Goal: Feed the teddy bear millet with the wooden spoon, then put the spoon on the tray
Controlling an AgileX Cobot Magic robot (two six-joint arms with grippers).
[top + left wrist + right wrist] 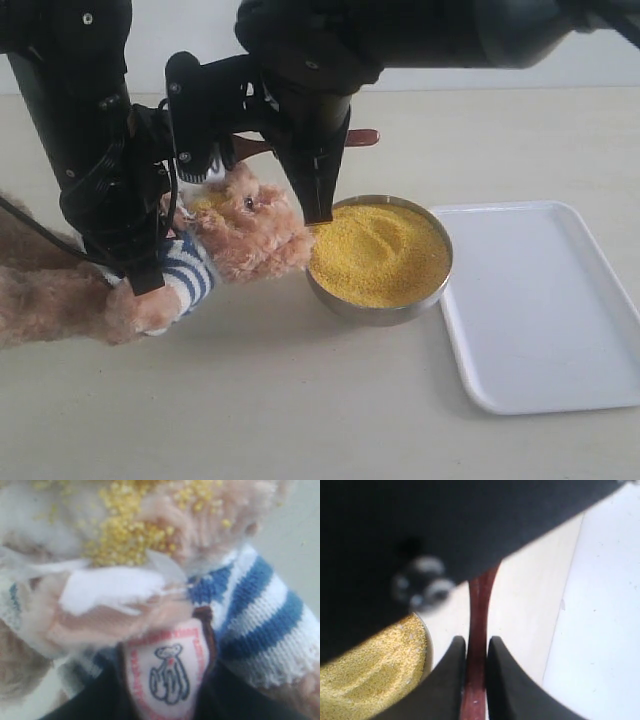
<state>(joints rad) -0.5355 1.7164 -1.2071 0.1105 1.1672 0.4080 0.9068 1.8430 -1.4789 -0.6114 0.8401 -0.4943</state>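
Note:
The teddy bear (255,235) lies on its back at the left, its head against the metal bowl (380,312) of millet (380,255). My left gripper (140,275) is shut on its striped shirt; up close its dark jaws (166,705) flank the chest badge (167,672), and loose millet (125,530) lies on the bear's (165,610) face. My right gripper (318,200) reaches across above the bear's head and the bowl's left rim. It (474,642) is shut on the wooden spoon (479,595). The handle's end (362,138) sticks out to the right; the spoon's bowl is hidden. The white tray (545,300) lies right of the bowl.
The light table (300,400) stretches bare in front of the bear and bowl. In the right wrist view the bowl's millet (370,675) and the tray (605,620) lie on either side of a strip of table (525,605), and a blurred black arm part (445,530) fills the rest.

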